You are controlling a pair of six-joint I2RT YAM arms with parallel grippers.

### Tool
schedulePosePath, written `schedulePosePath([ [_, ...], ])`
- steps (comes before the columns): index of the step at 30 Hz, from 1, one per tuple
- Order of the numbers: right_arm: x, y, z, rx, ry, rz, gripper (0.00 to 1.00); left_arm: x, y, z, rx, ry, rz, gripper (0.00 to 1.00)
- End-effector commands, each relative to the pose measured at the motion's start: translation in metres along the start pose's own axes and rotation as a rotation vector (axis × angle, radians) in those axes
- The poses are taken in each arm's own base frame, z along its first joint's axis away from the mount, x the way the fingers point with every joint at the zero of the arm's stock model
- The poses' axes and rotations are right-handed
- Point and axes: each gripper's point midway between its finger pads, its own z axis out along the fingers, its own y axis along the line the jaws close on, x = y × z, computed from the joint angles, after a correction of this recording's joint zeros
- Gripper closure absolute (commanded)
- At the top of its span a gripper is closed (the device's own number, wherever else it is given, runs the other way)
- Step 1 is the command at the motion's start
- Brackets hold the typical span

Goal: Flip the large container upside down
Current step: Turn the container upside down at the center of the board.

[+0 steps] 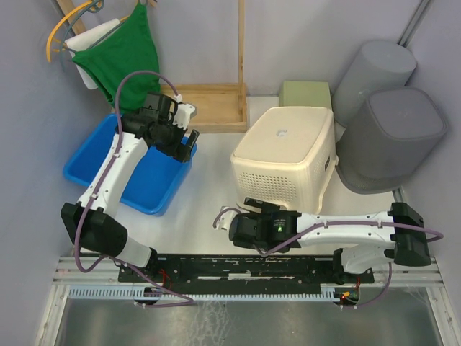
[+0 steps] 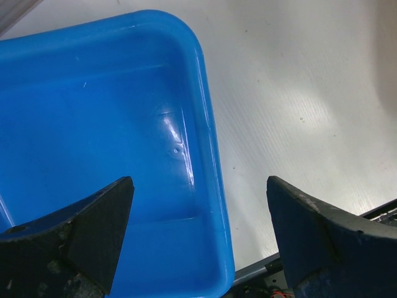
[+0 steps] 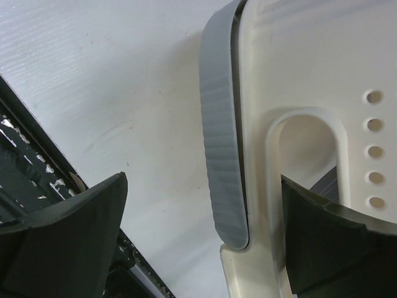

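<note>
The large cream container (image 1: 288,155) stands in the middle of the table with its flat solid base facing up and its perforated sides running down. My right gripper (image 1: 261,209) is open at its near left corner. In the right wrist view the gripper (image 3: 205,180) straddles the container's grey rim band (image 3: 220,143), and one finger sits at the handle cutout (image 3: 307,161) of the cream wall. My left gripper (image 1: 186,146) is open and empty above the right edge of a blue tub (image 1: 108,162). In the left wrist view the gripper (image 2: 198,186) spans the tub's rim (image 2: 214,161).
Two grey bins (image 1: 392,137) (image 1: 378,68) stand at the right, close to the container. A green box (image 1: 306,94) sits behind it. A wooden rack (image 1: 216,108) and a green cloth on a hanger (image 1: 119,50) are at the back left. A black rail (image 1: 238,267) runs along the near edge.
</note>
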Motion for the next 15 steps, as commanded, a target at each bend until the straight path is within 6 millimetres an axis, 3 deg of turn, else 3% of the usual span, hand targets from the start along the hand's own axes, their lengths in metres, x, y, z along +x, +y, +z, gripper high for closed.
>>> schedulePosePath([
  [1,-0.011,0.062,-0.015,-0.206,-0.059,0.044,0.00,0.004,-0.001,-0.009,-0.008,-0.014,0.020,0.06],
  [9,-0.033,0.042,-0.045,0.072,-0.245,-0.202,0.00,0.015,0.007,-0.001,-0.056,0.022,0.014,0.07],
  [15,-0.026,0.024,-0.056,0.316,-0.255,-0.310,0.00,0.013,0.006,-0.012,-0.053,0.018,0.032,0.07],
])
